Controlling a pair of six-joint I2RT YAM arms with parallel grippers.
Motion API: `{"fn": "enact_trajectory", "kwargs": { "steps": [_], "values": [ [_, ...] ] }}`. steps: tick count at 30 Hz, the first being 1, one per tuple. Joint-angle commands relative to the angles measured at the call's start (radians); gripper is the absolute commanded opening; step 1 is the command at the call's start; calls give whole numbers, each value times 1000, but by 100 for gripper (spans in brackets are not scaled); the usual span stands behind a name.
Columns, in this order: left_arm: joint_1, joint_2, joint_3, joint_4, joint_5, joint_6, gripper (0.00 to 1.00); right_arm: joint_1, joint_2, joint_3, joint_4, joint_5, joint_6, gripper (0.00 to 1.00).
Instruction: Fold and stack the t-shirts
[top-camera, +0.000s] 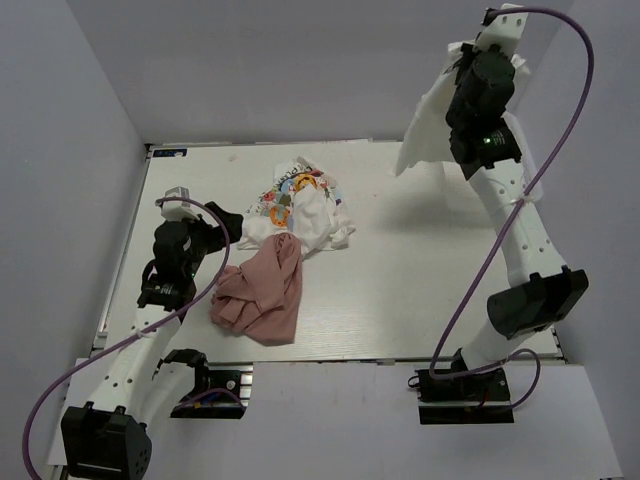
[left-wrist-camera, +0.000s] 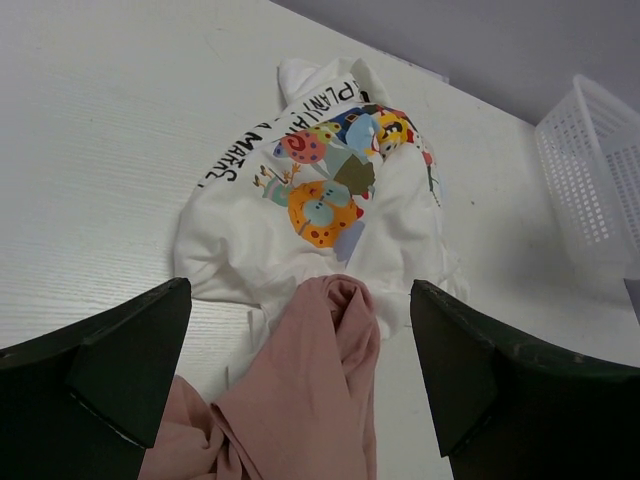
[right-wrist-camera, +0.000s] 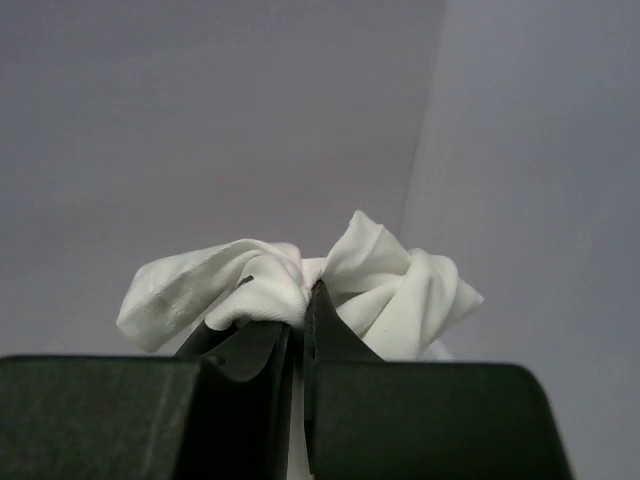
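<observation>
Far left, low over the pale wood-grain tabletop (top-camera: 430, 280): black left tool (top-camera: 225, 222), jaws spread wide, nothing between them. From the left wrist view, same tool (left-wrist-camera: 300, 380) framing cloth on either side, dark fingers (left-wrist-camera: 120, 380) apart from the fabric.

Just beside it, toward the near edge: dusty pink soft cotton t-shirt (top-camera: 262, 290), crumpled in a loose heap, folds running lengthwise, one twisted end (left-wrist-camera: 320, 390) lying over the edge of the next garment.

Touching it on the far side: white cotton t-shirt with a multicoloured cartoon print (top-camera: 300, 210), bunched and creased on the tabletop (left-wrist-camera: 100, 150). Across the print (left-wrist-camera: 320, 190), orange, red, blue and yellow figures; above them, black capitals curving in an arc, legible only in part as "PLANT…" and "MARKE…", remainder lost in the folds.

Further right, in the left wrist view and partly hidden from above: white plastic lattice basket (left-wrist-camera: 590, 170), apart from the shirts.

Far right, raised high above the tabletop: right tool (top-camera: 487, 50), clamped tight on a plain white cotton t-shirt (top-camera: 425, 130), cloth hanging down in a long drape. Up close, jaws (right-wrist-camera: 303, 300) pinching a bunched fold of white fabric (right-wrist-camera: 380, 280), puffed out to both sides.
</observation>
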Motion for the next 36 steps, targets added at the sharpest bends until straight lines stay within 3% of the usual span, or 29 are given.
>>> {"fn": "enact_trajectory", "kwargs": {
  "steps": [1,7,12,13,14,15,17,18,20,23,27,31,35,36],
  "values": [
    [4,12,33,-15,-41,11,100,-89,80,73,169,-7,-142,0],
    [4,21,55,-37,-75,1,100,-249,278,272,53,-41,-100,0],
    [4,32,79,-47,-75,-11,100,-309,362,102,45,-63,16,0],
    [4,32,79,-48,-75,-11,100,-310,371,100,-39,-84,66,40],
    [4,32,79,-48,-84,-11,100,-310,379,102,-69,-102,100,70],
    [4,32,79,-48,-84,-20,100,-310,372,93,-110,-169,113,90],
    [4,32,79,-48,-84,-20,100,-301,333,61,-136,-231,127,90],
    [4,32,79,-48,-84,-20,100,-298,291,29,-136,-360,125,90],
    [4,32,79,-48,-84,-29,100,-283,224,-28,-142,-467,167,90],
    [4,32,58,-48,-75,-60,100,-196,134,-140,-159,-805,159,90],
    [4,32,58,-60,-60,-94,100,-94,131,-243,-118,-888,154,90],
    [-6,22,67,-72,-18,-126,100,44,268,-213,-121,-891,142,90],
    [-6,-2,12,-72,-6,-163,100,194,455,-80,-166,-799,83,90],
    [-6,-2,12,-84,-6,-175,100,232,480,-66,-162,-709,69,90]
  ]
}}
